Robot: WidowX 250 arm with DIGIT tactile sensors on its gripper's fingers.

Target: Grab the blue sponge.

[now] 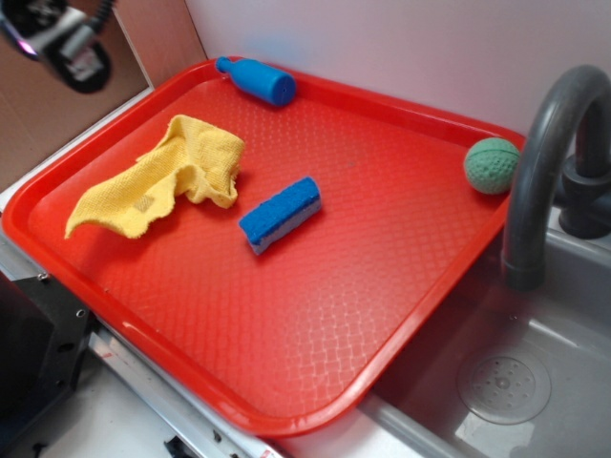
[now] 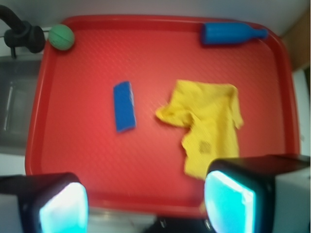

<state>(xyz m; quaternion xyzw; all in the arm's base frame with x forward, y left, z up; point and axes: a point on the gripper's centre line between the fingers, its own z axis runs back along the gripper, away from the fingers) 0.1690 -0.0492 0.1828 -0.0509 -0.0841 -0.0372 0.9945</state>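
The blue sponge (image 1: 280, 215) lies near the middle of the red tray (image 1: 286, 382), flat on its whitish-grey underlayer with the rough bright-blue layer uppermost, touching nothing else. It is judged to be light, soft and compressible, with a coarse top that should not slip; it would best be taken across its 2 long sides at mid-length, with the jaws lowered far enough to catch both layers. The tray surface is a stiff plastic with a fine waffle texture, bounded by a raised rim. Just to the left of the sponge a yellow cloth (image 1: 158, 181) is seen, crumpled and limp, near but apart from it. At the far edge a blue bottle-shaped toy (image 1: 258, 80) lies on its side, smooth and cylindrical. At the far right rim a green ball (image 1: 492, 165) with a dimpled surface rests beside the dark grey faucet (image 1: 544, 153), which arches over a grey sink (image 1: 535, 382). The gripper (image 2: 146, 206) is held well above the tray's near side, its 2 fingers spread wide apart and nothing held between them.
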